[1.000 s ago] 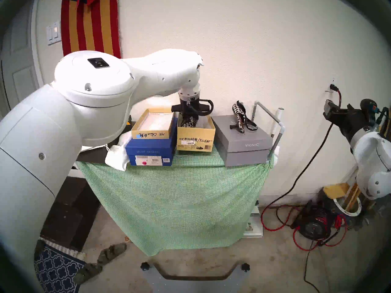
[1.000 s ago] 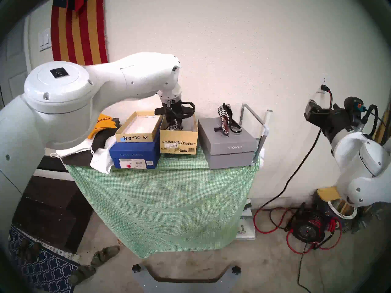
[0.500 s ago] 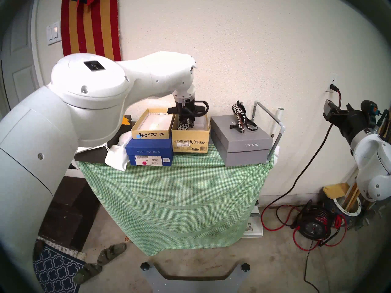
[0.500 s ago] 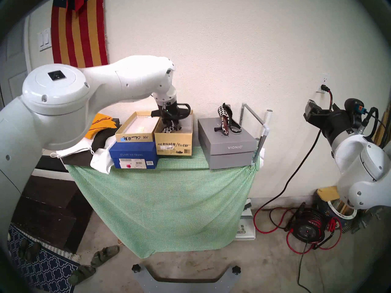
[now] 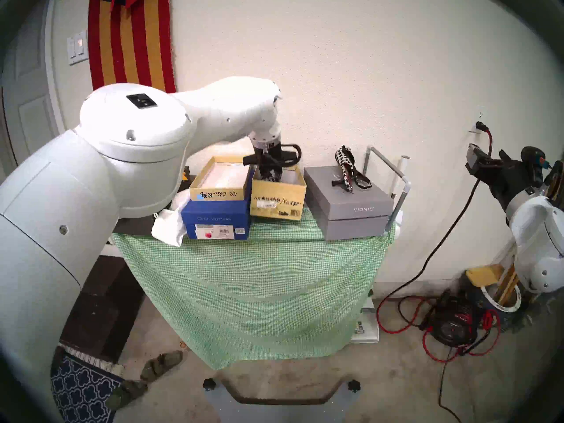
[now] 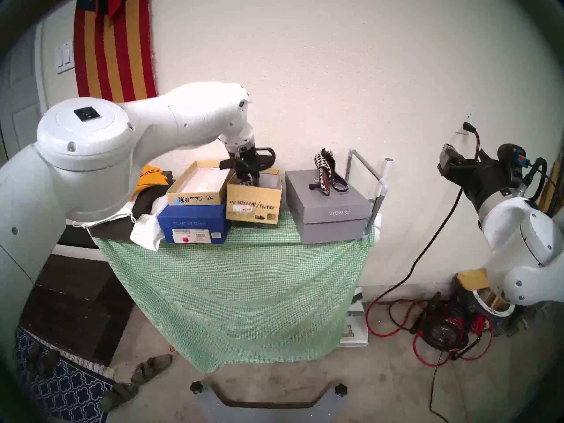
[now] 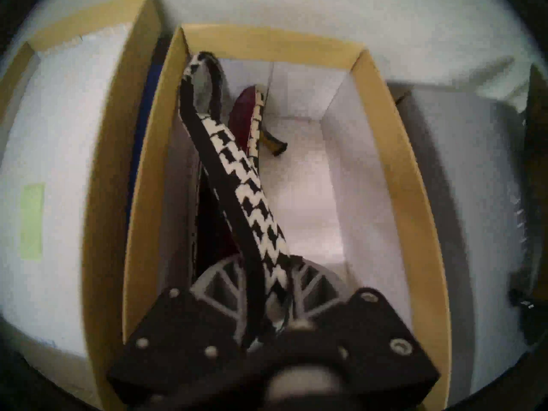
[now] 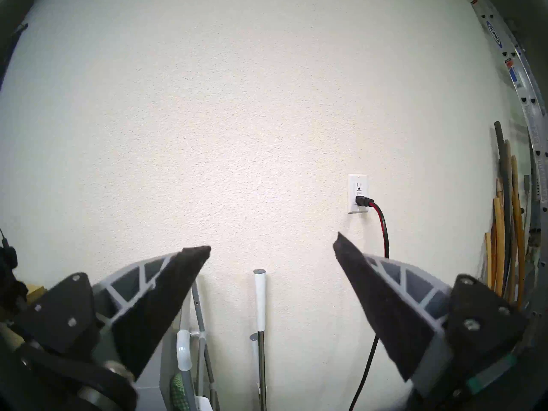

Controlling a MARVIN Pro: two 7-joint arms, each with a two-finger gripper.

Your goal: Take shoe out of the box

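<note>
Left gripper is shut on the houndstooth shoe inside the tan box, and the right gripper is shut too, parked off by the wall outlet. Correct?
Not quite: the right gripper is open, its fingers spread wide apart in the right wrist view, holding nothing. The rest stands: the left gripper is shut on the houndstooth shoe inside the tan box.

Matt cardboard box (image 5: 277, 196), woven-cloth shoe (image 7: 252, 176)

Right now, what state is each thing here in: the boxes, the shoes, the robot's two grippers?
Tan box: open, tilted.
Shoe in it: gripped, partly inside.
Left gripper: shut on that shoe.
Right gripper: open, empty.
Lid: upturned on the blue box.
Blue box: closed.
Grey box: closed.
Second shoe: resting on the grey box.
</note>
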